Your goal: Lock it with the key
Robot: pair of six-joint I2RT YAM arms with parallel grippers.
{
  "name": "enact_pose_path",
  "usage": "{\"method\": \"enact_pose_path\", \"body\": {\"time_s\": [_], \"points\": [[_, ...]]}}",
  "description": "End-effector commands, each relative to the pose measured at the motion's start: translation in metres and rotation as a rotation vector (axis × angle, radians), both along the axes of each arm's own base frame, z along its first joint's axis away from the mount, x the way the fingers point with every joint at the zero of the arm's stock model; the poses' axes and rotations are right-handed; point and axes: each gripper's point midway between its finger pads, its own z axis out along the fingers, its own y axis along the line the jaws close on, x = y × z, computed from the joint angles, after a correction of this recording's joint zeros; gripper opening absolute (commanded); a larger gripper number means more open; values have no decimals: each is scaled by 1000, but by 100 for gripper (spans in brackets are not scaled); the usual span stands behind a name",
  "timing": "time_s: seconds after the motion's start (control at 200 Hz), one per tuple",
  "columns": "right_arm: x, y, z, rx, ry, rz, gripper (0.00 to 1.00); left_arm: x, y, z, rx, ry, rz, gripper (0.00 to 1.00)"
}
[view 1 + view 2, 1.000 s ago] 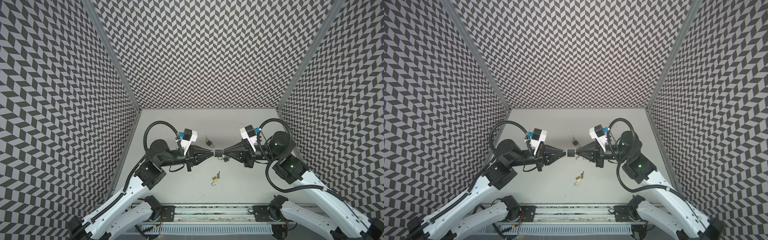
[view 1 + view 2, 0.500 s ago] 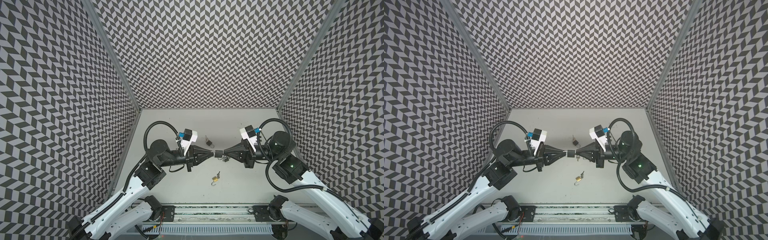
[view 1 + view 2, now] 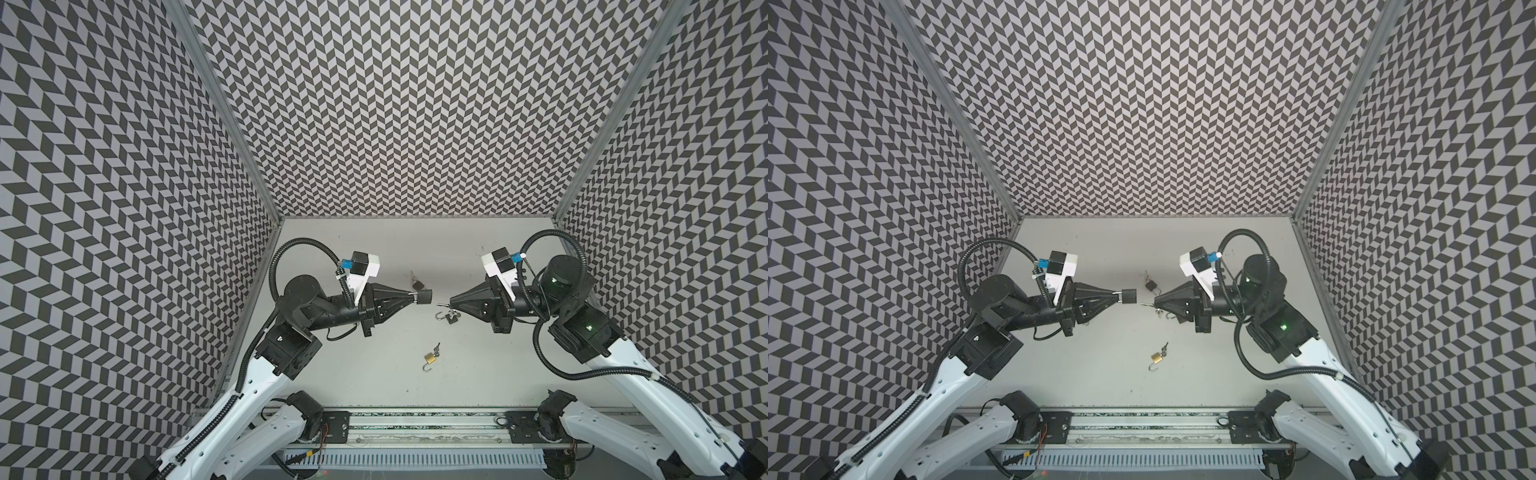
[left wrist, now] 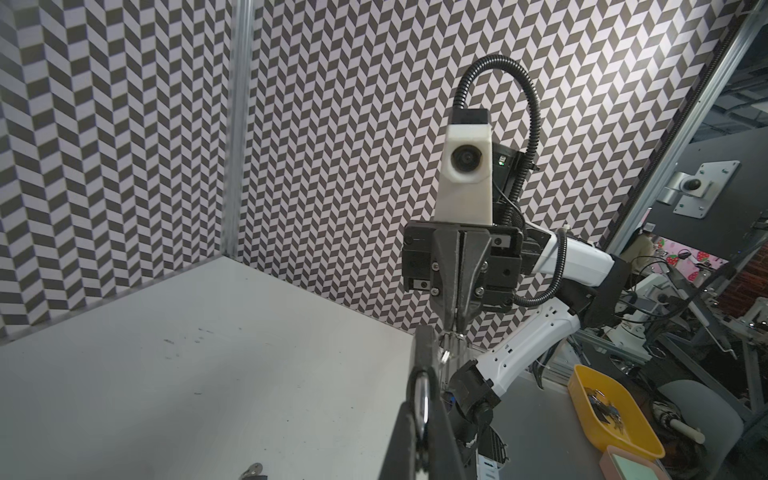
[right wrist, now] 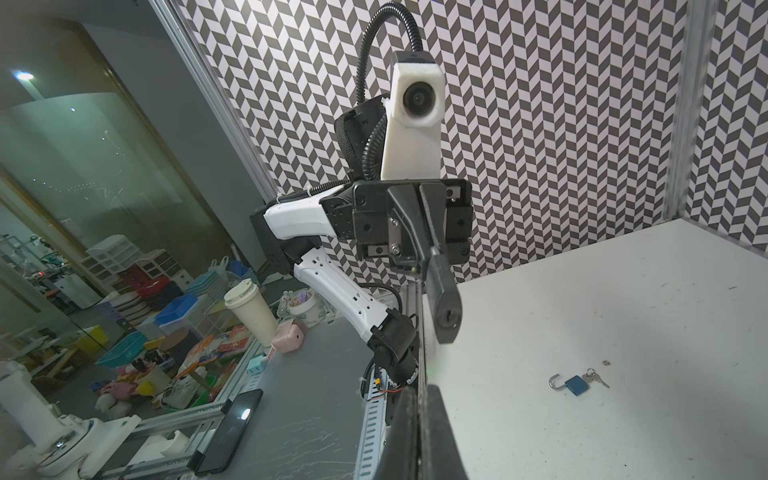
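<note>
we find the left tool (image 3: 415,296) closed tight on the shackle of a black padlock (image 3: 424,296). it holds the padlock in the air above the counter (image 3: 374,386), body pointing toward the right arm. in the right wrist view the keyhole (image 5: 446,320) on the padlock's end face is exposed. the right tool (image 3: 452,302) is likewise closed, pinching a key (image 3: 443,305) whose silver blade sticks out toward the padlock. in both top views the blade tip stands just short of the padlock, apart from it and not inserted. small metal pieces (image 3: 446,318) show just under the right tool; we cannot tell whether they hang from the key or lie on the counter. a brass padlock (image 3: 430,357), shackle open, lies on the counter nearer the arm bases. a blue padlock (image 5: 577,385), shackle open, lies on the counter with keys (image 5: 594,377) touching it.
</note>
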Motion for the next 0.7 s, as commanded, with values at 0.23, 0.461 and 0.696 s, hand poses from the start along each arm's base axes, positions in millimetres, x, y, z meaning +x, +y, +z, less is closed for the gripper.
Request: {"method": "enact_pose_path", "body": {"time_s": [0.23, 0.461, 0.696], "points": [[65, -41, -11, 112, 23, -541, 0, 68, 10, -33, 124, 136, 310, 0], [106, -64, -101, 54, 304, -791, 0, 105, -15, -85, 209, 272, 439, 0], [138, -110, -202, -60, 611, -1036, 0, 128, -50, -125, 253, 394, 431, 0]]}}
